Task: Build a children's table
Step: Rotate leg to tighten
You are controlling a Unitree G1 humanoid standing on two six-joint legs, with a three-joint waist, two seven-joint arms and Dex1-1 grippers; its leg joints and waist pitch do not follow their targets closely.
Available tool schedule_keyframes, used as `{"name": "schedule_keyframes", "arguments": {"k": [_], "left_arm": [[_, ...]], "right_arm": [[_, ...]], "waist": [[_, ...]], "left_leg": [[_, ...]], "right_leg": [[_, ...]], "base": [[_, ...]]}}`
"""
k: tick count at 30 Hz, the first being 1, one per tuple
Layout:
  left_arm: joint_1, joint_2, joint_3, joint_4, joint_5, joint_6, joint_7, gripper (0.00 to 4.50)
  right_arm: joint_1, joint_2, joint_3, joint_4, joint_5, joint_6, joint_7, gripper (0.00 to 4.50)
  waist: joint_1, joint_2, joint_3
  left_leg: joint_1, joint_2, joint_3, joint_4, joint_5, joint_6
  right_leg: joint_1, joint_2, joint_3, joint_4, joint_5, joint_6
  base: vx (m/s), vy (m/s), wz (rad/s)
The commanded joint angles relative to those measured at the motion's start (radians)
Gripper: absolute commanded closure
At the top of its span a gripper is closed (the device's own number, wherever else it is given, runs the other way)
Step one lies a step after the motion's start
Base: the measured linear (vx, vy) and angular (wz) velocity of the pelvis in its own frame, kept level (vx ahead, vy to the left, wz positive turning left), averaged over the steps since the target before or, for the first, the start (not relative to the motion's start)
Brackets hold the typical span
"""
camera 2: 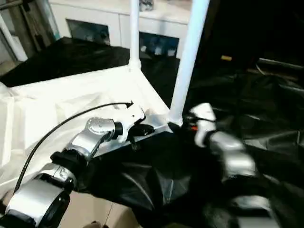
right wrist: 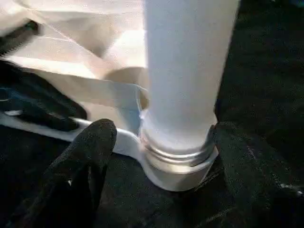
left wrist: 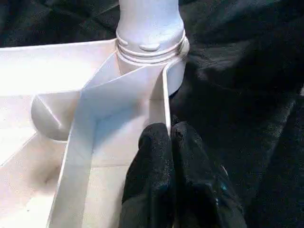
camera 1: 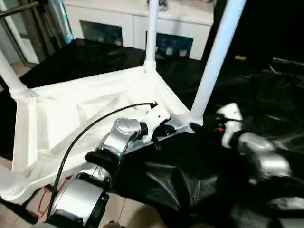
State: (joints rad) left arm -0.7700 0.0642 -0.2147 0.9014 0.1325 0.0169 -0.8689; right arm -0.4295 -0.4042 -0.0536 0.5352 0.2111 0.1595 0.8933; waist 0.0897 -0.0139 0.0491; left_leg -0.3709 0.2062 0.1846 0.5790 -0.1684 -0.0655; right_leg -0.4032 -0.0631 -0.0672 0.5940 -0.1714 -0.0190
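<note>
The tabletop lies upside down on a black sheet, legs standing in its corner sockets. At the near right leg, the right gripper is wide, one finger on each side. The left gripper pinches the tabletop rim just beside this socket.

White plastic tabletop lies upside down, ribbed underside up, on black sheet. Legs stand upright in rounded corner sockets: near-right leg seated w/ threaded collar at its base, far-right leg seated, far-left leg leaning outward. Near-left corner socket at the picture's edge, partly cut off.
</note>
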Motion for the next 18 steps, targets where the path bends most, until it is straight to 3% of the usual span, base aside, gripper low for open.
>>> {"name": "schedule_keyframes", "arguments": {"k": [1,11,13,18], "left_arm": [[-0.038,-0.020,-0.010,-0.007,-0.017,-0.055,-0.035,4.50],[-0.033,-0.022,-0.016,-0.025,-0.032,-0.108,-0.069,4.50],[-0.036,-0.026,-0.001,-0.036,-0.056,-0.078,-0.085,4.06],[-0.040,-0.017,0.020,-0.062,-0.076,-0.040,-0.105,3.59]], "right_arm": [[0.031,-0.050,-0.017,-0.069,0.040,0.031,0.079,0.90],[0.103,-0.091,0.020,-0.234,0.124,0.154,0.197,0.90],[0.107,-0.087,0.035,-0.255,0.127,0.167,0.204,0.81],[0.091,-0.048,0.049,-0.265,0.113,0.168,0.164,0.81]], "waist": [[-0.001,-0.010,-0.065],[0.007,-0.009,-0.066],[0.006,-0.009,-0.065],[0.009,-0.011,-0.064]], "left_leg": [[0.014,0.025,-0.004,-0.052,-0.193,0.095],[0.009,0.027,-0.007,-0.050,-0.165,0.111],[0.009,0.026,-0.007,-0.051,-0.168,0.105],[0.008,0.028,-0.008,-0.052,-0.165,0.095]], "right_leg": [[0.058,-0.073,0.042,-0.081,-0.226,-0.196],[0.058,-0.073,0.038,-0.076,-0.211,-0.197],[0.057,-0.074,0.038,-0.077,-0.226,-0.194],[0.055,-0.078,0.039,-0.075,-0.227,-0.202]], "base": [[0.000,0.000,0.00],[0.000,0.000,0.00],[0.000,0.000,0.00],[0.000,0.000,0.00]]}}
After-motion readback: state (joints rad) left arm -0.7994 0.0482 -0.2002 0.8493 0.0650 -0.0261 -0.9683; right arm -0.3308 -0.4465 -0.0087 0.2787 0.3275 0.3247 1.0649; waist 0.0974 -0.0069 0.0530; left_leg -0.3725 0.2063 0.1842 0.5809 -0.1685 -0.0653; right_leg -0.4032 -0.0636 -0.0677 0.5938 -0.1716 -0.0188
